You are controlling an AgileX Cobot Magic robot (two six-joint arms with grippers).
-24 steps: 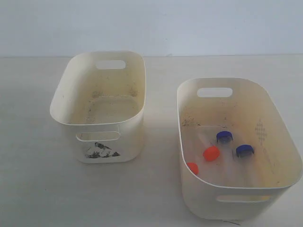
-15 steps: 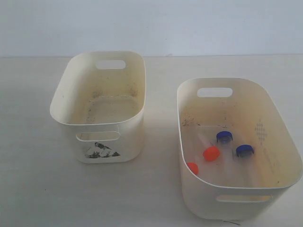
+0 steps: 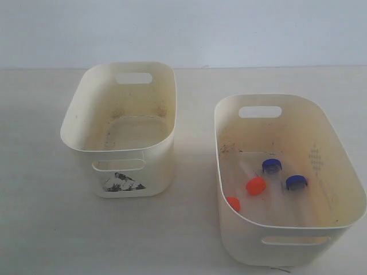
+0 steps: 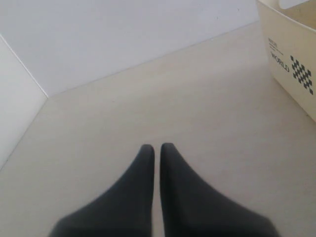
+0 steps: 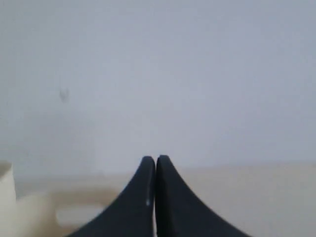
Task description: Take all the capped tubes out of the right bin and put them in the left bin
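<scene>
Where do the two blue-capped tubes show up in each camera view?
Exterior view: the blue-capped tubes are inside the right bin, right of centre, next to the orange-capped tubes.
Left wrist view: not in it.
Right wrist view: not in it.
Shared landmark: the pale table meeting the white wall shows in all three views.
</scene>
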